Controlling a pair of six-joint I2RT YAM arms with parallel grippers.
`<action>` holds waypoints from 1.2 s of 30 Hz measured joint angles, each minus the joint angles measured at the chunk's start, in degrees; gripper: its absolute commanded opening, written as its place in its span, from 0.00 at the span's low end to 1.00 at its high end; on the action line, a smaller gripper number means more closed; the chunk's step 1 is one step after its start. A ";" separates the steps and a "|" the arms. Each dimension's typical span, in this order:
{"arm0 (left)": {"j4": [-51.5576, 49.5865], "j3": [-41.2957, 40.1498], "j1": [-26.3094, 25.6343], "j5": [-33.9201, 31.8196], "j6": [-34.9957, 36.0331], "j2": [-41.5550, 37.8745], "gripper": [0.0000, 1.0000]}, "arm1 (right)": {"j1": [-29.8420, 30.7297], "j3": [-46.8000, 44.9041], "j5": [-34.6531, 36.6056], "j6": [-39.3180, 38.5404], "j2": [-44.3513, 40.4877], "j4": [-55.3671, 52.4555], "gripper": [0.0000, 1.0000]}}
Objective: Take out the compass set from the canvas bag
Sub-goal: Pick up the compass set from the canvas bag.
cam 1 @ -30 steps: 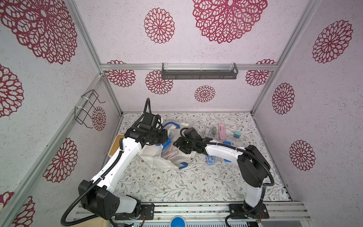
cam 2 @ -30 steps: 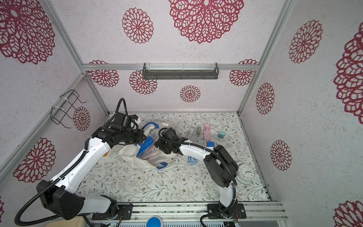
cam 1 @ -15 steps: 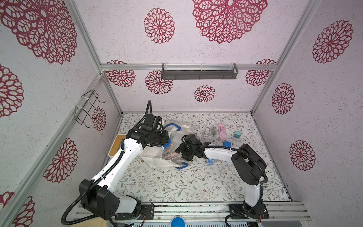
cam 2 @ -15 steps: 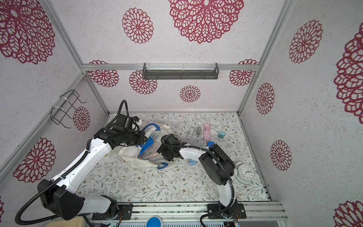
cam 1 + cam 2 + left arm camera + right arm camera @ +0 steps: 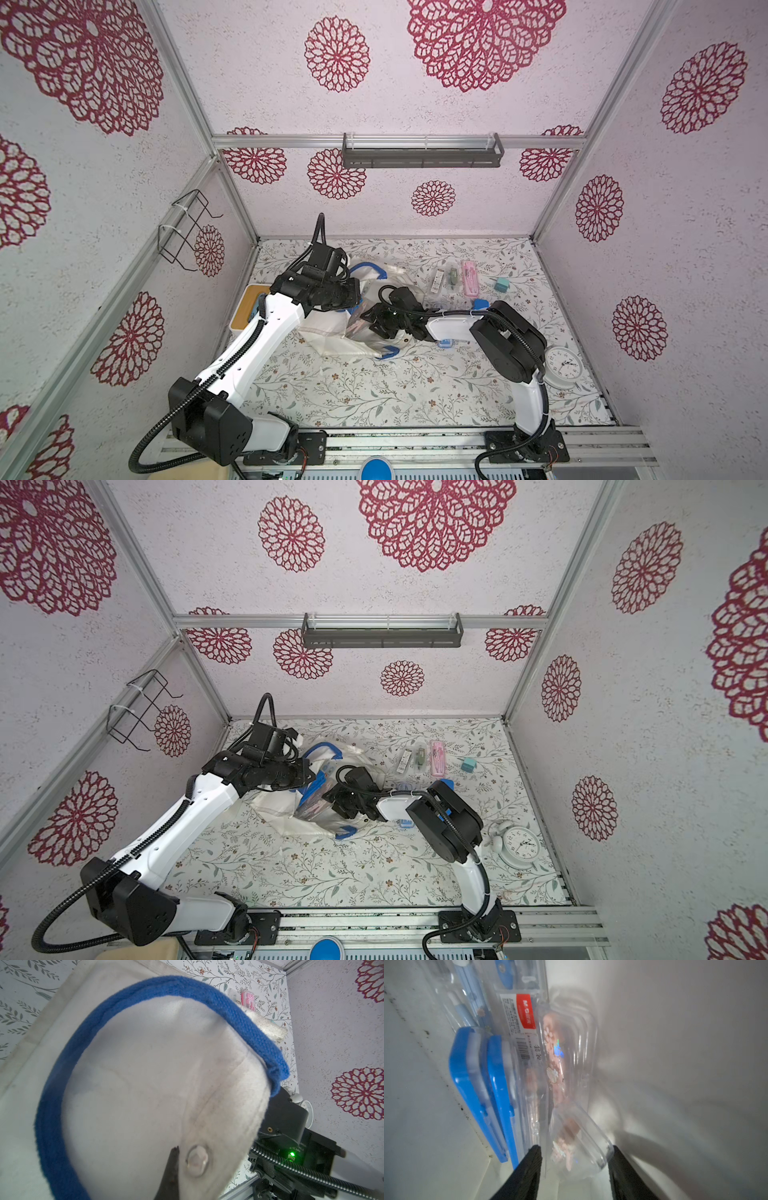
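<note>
Off-white canvas bag (image 5: 332,337) with blue strap handles (image 5: 187,987) slumps mid-bench (image 5: 374,386), its rim clenched in the left claw (image 5: 185,1159). Inside it, the right claw (image 5: 576,1153) straddles a clear-cased pink compass set (image 5: 566,1084) beside blue-edged cases (image 5: 477,1084); I cannot tell whether it grips.

White alarm clock (image 5: 562,365) lying front right. Small teal box (image 5: 502,285) back right. Orange-topped box (image 5: 248,309) at left edge. Black wire basket (image 5: 187,232) on left wall, dark shelf (image 5: 422,151) on back wall.
</note>
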 measured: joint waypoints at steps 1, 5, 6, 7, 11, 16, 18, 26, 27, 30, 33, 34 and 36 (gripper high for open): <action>0.00 0.00 0.00 -0.02 -0.13 0.00 0.00 | 0.04 0.11 -0.20 0.35 0.26 0.74 0.38; 0.00 0.00 0.00 -0.24 -0.48 0.00 0.00 | 0.15 0.68 -0.98 1.16 1.36 3.04 0.27; 0.00 0.00 0.00 -0.28 -0.57 0.00 0.00 | 0.17 0.68 -1.03 1.46 1.53 3.58 0.25; 0.00 0.00 0.00 -0.37 -0.61 0.00 0.00 | 0.17 0.68 -1.07 1.68 1.55 3.89 0.23; 0.00 0.00 0.00 -0.83 -1.05 0.00 0.00 | 0.17 0.48 -1.14 1.84 1.55 5.70 0.17; 0.04 0.00 -0.02 -1.29 -1.42 -0.04 0.00 | 0.15 -1.97 -0.17 1.79 0.09 7.21 0.14; 0.07 0.00 -0.02 -1.49 -1.42 -0.13 0.00 | 0.13 -2.97 0.39 1.66 -1.18 7.23 0.14; 0.07 0.00 -0.11 -2.62 -1.40 -0.26 0.00 | -0.28 -7.28 2.75 0.28 -8.61 6.56 0.13; 0.07 0.00 -0.11 -2.73 -1.40 -0.26 0.00 | -0.37 -7.65 3.13 -0.02 -9.90 6.08 0.13; 0.17 0.00 -0.11 -2.95 -1.40 -0.26 0.00 | -0.81 -8.35 3.74 -1.36 -13.31 4.31 0.13; 0.35 0.00 -0.11 -3.04 -1.40 -0.26 0.00 | -1.51 -9.01 4.39 -2.84 -16.35 2.32 0.13; 0.42 0.00 -0.11 -3.08 -1.40 -0.22 0.00 | -1.77 -9.27 4.63 -3.28 -17.14 1.70 0.13; 0.52 0.04 -0.11 -3.21 -1.40 -0.02 0.00 | -2.51 -9.79 4.83 -4.42 -18.78 -0.22 0.12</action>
